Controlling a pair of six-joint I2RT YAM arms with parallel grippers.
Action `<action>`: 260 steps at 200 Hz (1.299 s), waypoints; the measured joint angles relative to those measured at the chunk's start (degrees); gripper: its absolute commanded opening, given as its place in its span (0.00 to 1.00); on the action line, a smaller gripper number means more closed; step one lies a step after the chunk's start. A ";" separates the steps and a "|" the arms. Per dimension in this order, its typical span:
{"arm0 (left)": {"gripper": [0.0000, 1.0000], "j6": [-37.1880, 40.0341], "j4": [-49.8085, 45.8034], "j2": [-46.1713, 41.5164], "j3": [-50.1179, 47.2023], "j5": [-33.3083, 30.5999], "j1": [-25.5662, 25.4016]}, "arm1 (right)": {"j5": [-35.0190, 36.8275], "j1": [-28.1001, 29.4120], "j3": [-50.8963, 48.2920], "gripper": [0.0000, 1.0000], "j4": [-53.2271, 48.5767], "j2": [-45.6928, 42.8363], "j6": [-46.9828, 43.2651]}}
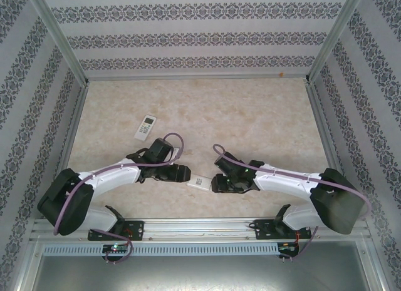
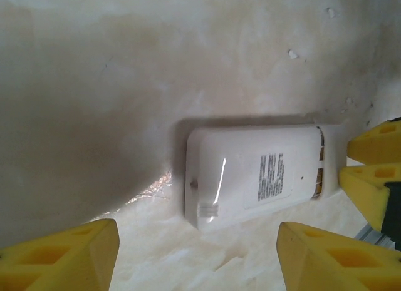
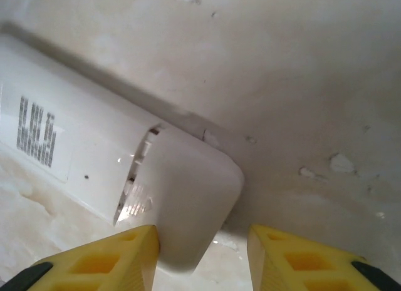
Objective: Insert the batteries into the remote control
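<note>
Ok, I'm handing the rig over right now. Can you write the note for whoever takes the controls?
Left claw: open, next to the white plastic remote control, not touching it. The remote lies face down on the marbled beige table.
Right claw: open, fingers either side of the sliding white battery cover; no firm grip visible.
Done: cover is partly slid, with a gap at its seam. Coppery bits show inside; can't tell if they are the batteries.
A second white remote, buttons up, lies farther back on the left.
Left to do: confirm the batteries are seated, shut the cover.
</note>
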 measured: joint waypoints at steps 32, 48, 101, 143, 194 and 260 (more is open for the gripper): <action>0.60 -3.80 3.98 1.68 -1.46 0.04 -2.36 | 1.75 3.78 0.04 0.42 -0.74 0.83 1.99; 0.59 -5.49 6.14 2.86 -2.86 0.07 -3.41 | 2.89 4.70 0.46 0.41 -0.79 1.42 3.21; 0.60 -6.86 6.25 3.69 -2.54 -1.22 -4.26 | 3.74 5.18 4.33 0.38 -3.67 4.72 4.81; 0.64 -3.43 3.02 1.01 -0.83 -6.43 -5.09 | 4.83 5.18 4.33 0.42 -4.02 3.48 6.62; 0.60 -0.83 4.70 -0.28 -0.59 -7.21 -5.09 | 7.74 5.18 1.11 0.35 -3.39 -4.33 10.69; 0.50 -3.41 15.78 8.83 -1.14 0.00 -4.96 | 7.91 5.18 -0.68 0.31 1.55 0.00 13.29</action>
